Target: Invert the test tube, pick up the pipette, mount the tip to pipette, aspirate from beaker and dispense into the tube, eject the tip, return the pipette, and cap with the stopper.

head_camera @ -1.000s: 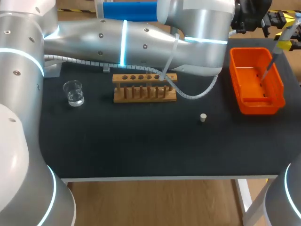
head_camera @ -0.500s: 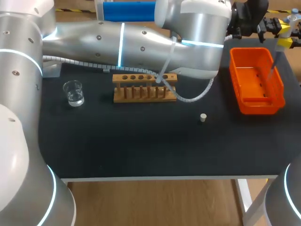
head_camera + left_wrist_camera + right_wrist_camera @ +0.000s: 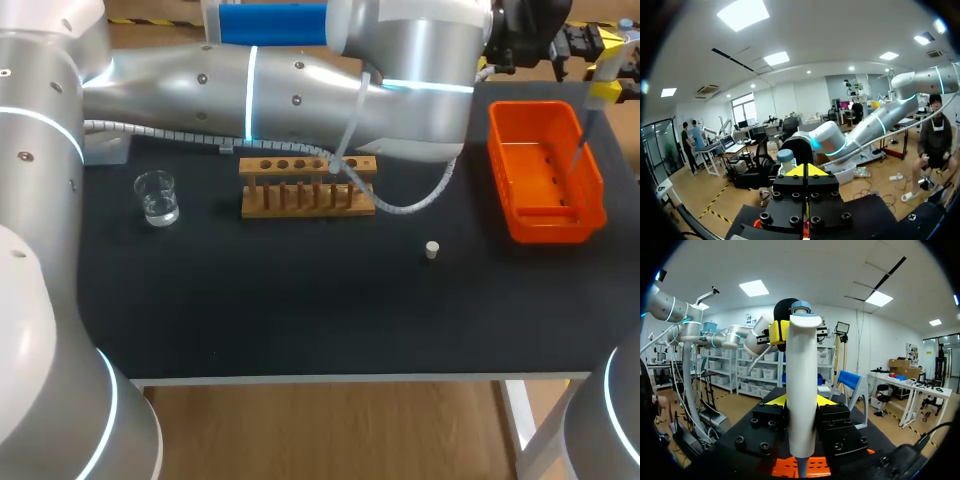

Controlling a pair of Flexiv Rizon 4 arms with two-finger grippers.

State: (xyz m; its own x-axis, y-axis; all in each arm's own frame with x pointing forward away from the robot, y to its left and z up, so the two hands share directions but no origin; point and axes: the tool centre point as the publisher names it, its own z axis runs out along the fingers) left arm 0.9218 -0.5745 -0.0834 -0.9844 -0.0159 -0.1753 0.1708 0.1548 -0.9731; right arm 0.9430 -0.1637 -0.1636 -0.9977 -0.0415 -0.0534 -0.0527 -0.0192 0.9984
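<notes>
The right gripper was closed on the pipette, one finger on each side of its white body. The pipette stood nearly upright with a slight lean. Its narrow end pointed down into the orange bin at the table's right, and its button end pointed up. All three views showed the blue-grey button on top. All three views showed the left gripper, its yellow tips pressed together on nothing, just beside that button. The head view alone showed the beaker and stopper, well apart on the table.
</notes>
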